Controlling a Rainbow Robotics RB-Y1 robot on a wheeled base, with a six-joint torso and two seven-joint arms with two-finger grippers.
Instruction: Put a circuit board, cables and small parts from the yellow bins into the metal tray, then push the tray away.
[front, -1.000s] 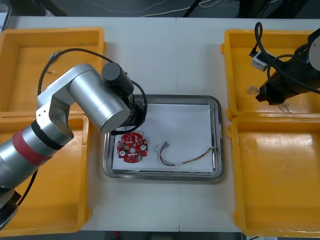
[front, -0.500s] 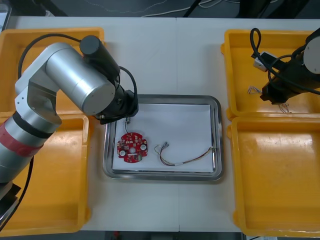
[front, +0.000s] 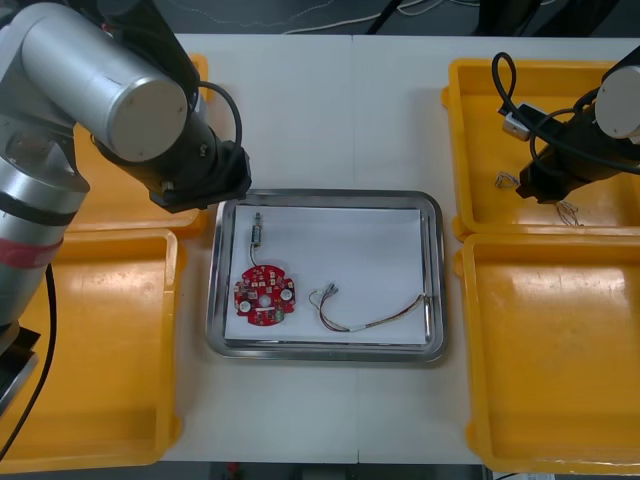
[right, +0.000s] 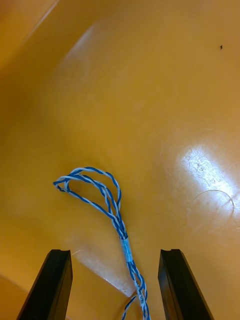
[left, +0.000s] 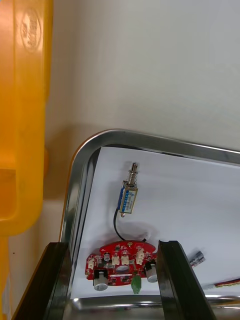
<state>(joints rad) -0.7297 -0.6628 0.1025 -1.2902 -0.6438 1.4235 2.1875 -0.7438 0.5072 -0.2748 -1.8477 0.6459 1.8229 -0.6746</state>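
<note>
The round red circuit board (front: 264, 295) lies at the left side of the metal tray (front: 330, 194) on the counter, with a small metal part (front: 256, 235) just beyond it and a thin cable (front: 368, 324) to its right. The left claw (left: 112, 244) hangs released above that corner. The right claw (right: 114, 252) — released too — hovers in the far right yellow bin (front: 470, 80), its fingers either side of a twisted blue and white cable (right: 107, 200).

My left arm (front: 110, 95) is fat silver cylinders with a red band (front: 20, 251) and black cable (front: 234, 108); my fingers (left: 57, 280) are black.
</note>
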